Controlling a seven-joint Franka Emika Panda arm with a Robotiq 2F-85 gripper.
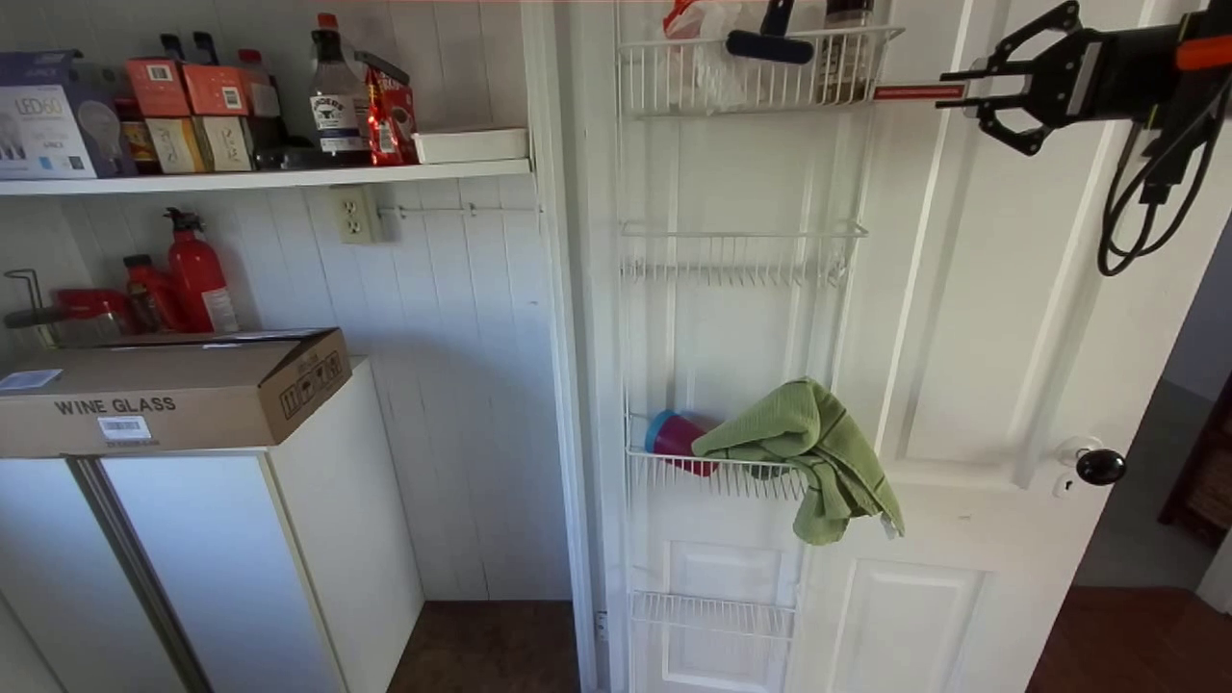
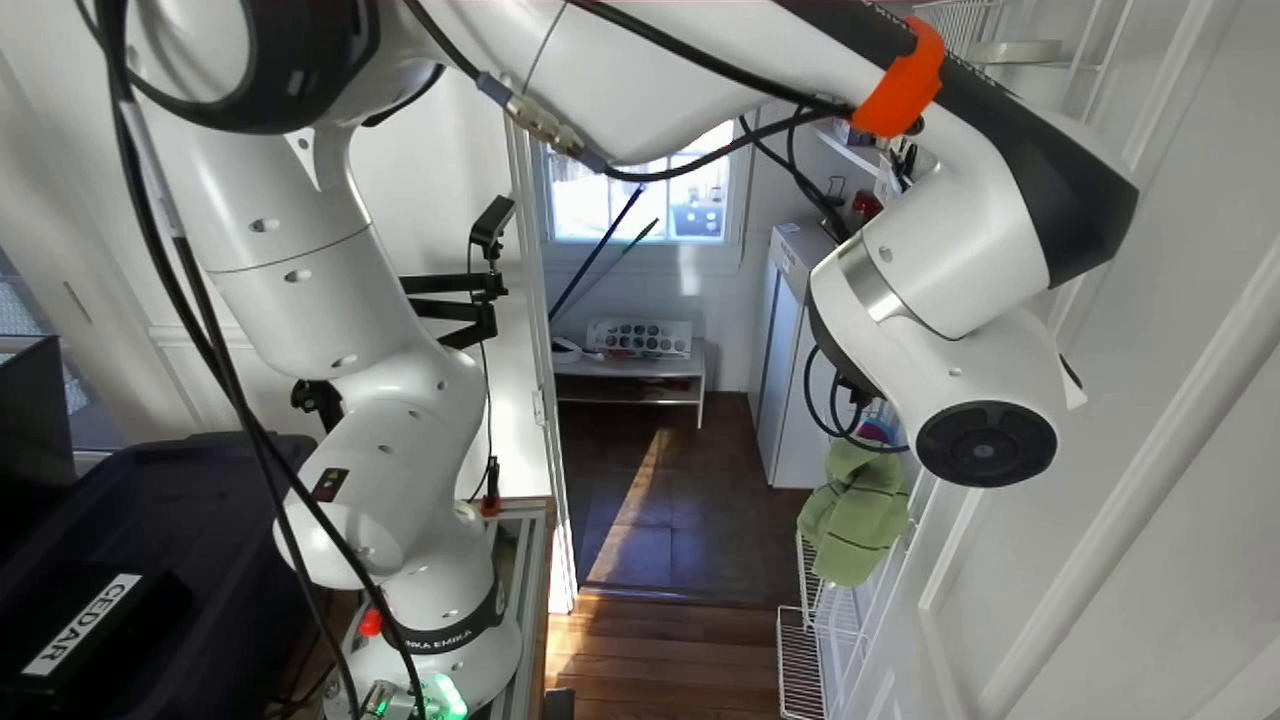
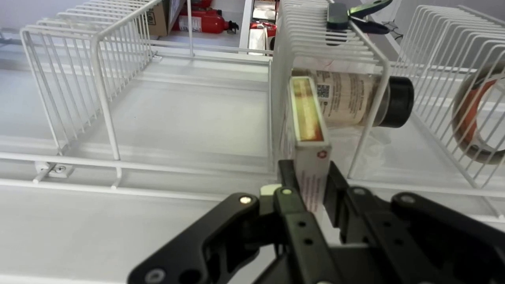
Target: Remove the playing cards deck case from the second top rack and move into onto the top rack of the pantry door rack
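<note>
Pinching the thin reddish-orange cardboard case [image 3: 307, 110] with my black two-fingered gripper [image 3: 311, 167], I could twist it loose if lifting snags the shallow white wire basket [image 3: 307, 37].

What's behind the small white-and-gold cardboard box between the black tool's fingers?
In the wrist view, behind the box, a black-capped, beige-labelled jar shows in a white wire basket. The box covers part of the jar; anything else directly behind it cannot be seen.
</note>
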